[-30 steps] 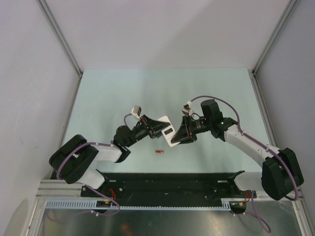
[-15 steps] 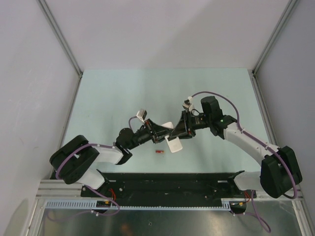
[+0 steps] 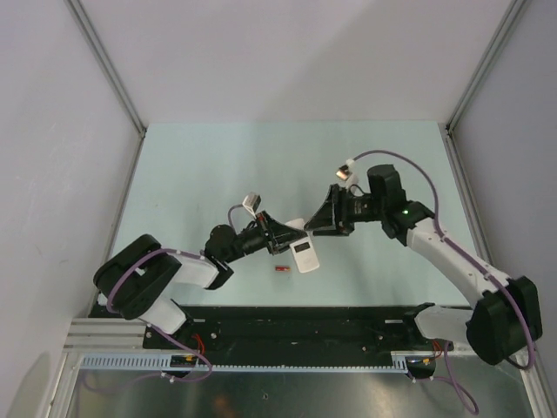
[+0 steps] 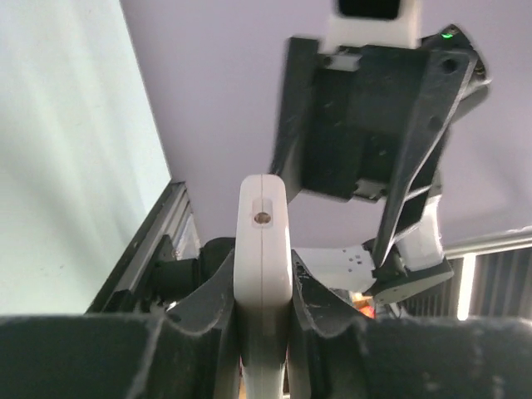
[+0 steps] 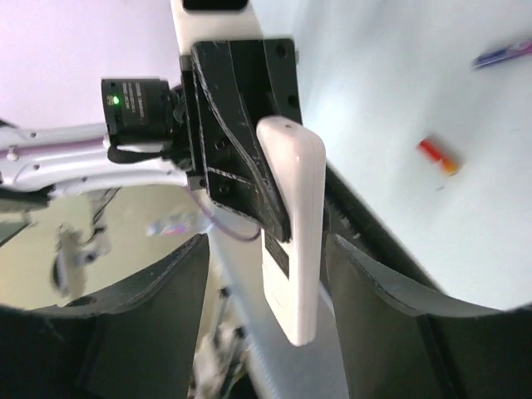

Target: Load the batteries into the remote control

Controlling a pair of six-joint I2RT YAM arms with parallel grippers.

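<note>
The white remote control (image 3: 306, 256) hangs above the table with my left gripper (image 3: 290, 240) shut on its far end. In the left wrist view its thin edge (image 4: 264, 274) stands squeezed between both fingers. My right gripper (image 3: 317, 226) is open just up and right of it. In the right wrist view the remote control (image 5: 293, 241) hangs between the spread fingers (image 5: 166, 299), touching neither. A red battery (image 3: 281, 270) lies on the table below the remote. A dark blue-purple battery (image 5: 503, 53) lies beyond the red one (image 5: 437, 155) in the right wrist view.
The pale green table (image 3: 218, 174) is walled by grey panels on the left, the back and the right. A black base rail (image 3: 296, 326) runs along the near edge. The right arm's forearm (image 3: 444, 257) slants across the right side.
My right gripper has opened off the remote and drawn back up and to the right. The left gripper kept its hold and carried the remote slightly toward the near edge.
</note>
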